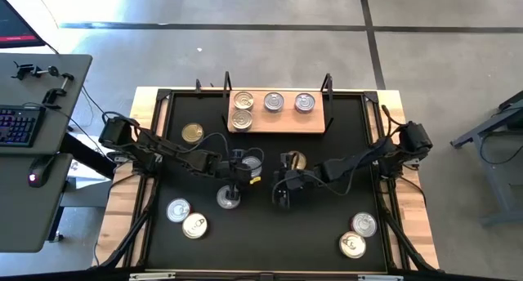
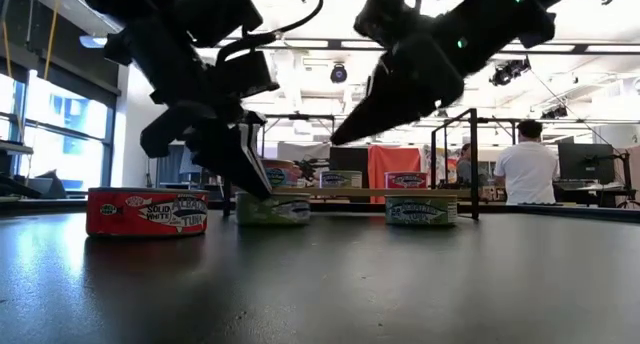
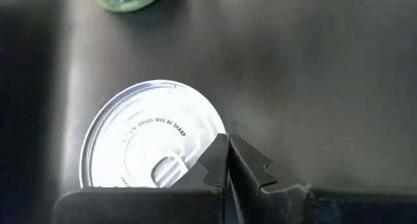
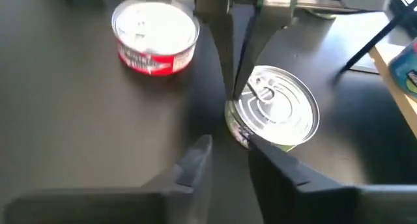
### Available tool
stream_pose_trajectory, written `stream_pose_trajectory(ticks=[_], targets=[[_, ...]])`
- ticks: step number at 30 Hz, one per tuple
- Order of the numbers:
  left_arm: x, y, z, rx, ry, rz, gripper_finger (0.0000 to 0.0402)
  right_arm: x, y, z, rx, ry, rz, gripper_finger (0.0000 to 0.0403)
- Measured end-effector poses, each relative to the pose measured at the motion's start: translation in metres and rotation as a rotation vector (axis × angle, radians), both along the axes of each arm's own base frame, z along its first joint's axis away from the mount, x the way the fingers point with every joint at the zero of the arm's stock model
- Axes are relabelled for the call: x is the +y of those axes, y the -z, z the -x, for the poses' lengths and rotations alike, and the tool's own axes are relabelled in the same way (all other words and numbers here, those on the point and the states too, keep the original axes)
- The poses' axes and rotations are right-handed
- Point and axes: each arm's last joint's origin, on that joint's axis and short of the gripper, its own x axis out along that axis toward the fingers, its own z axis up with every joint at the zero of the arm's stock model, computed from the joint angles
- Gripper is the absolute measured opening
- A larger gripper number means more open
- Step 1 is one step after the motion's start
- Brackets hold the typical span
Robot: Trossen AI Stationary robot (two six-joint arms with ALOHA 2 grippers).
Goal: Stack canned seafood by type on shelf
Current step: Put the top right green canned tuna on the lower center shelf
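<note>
Two grippers over mid-mat, near side of shelf (image 1: 278,122). Left gripper (image 1: 232,185) pinched fully shut, holding nothing, tips at the right edge of a silver tin (image 3: 151,138) lying flat on the mat. Right gripper (image 4: 225,160) narrowly parted, empty, just right of that tin. Left arm nearer; round, so no long axis. Shelf carrying four tins, straight beyond.

Black table mat (image 1: 327,232) carries scattered tins (image 1: 178,209) and the shelf (image 1: 282,122).
</note>
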Motion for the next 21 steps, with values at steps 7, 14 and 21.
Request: stream_pose_trajectory(ticks=[7, 14, 21], targets=[[0.003, -0.006, -0.007, -0.086, -0.002, 0.057, 0.0, -0.002, 0.008, -0.006, 0.02, -0.145, 0.221, 0.0202], [0.004, -0.026, -0.004, -0.17, -0.037, 0.088, 0.0, -0.006, 0.008, -0.007, 0.065, -0.277, 0.479, 0.0245], [0.004, -0.04, -0.002, -0.226, -0.033, 0.091, 0.0, -0.014, 0.016, -0.013, 0.071, -0.243, 0.537, 0.0246]])
